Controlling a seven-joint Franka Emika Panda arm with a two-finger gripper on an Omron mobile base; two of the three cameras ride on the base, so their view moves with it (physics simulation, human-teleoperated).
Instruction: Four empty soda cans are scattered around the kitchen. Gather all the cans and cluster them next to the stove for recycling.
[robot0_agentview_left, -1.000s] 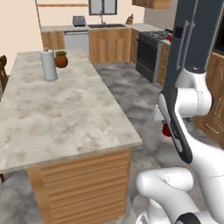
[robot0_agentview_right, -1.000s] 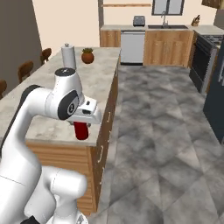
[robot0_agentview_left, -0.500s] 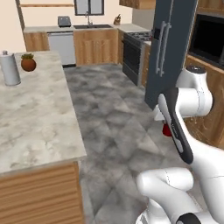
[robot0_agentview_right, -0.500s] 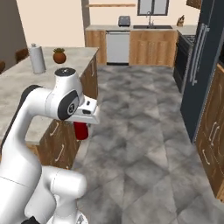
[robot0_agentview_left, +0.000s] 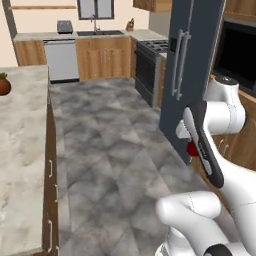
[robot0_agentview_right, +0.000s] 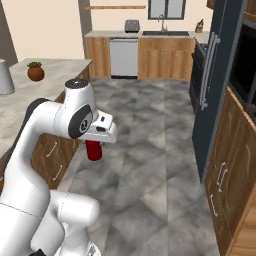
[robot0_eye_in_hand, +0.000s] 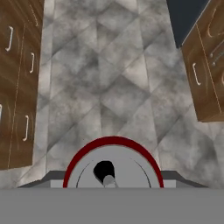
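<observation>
- On the left we see the island tabletop (robot0_agentview_right: 47, 67) with a small potted plant (robot0_agentview_right: 35, 71) and, at the frame's edge, a tall grey-white cylinder (robot0_agentview_right: 5, 76).
- Against the far wall stand a dishwasher (robot0_agentview_left: 62, 60), a toaster (robot0_agentview_left: 64, 26) and a sink faucet (robot0_agentview_left: 93, 25).
- In the middle, over the grey tiled floor (robot0_agentview_left: 110, 150), our arm carries a red soda can (robot0_agentview_right: 93, 150) hanging upright below the hand; the fingers (robot0_agentview_right: 95, 145) are pinched on it, their tips hidden behind the can.
- From the hand camera we look down on the can's silvery top and red rim (robot0_eye_in_hand: 113, 168), with the floor far beneath it.
- To the right stands the stove (robot0_agentview_left: 149, 67), well apart from the can, then the tall dark refrigerator (robot0_agentview_left: 192, 75) and wooden cabinets (robot0_agentview_right: 227, 170).
</observation>
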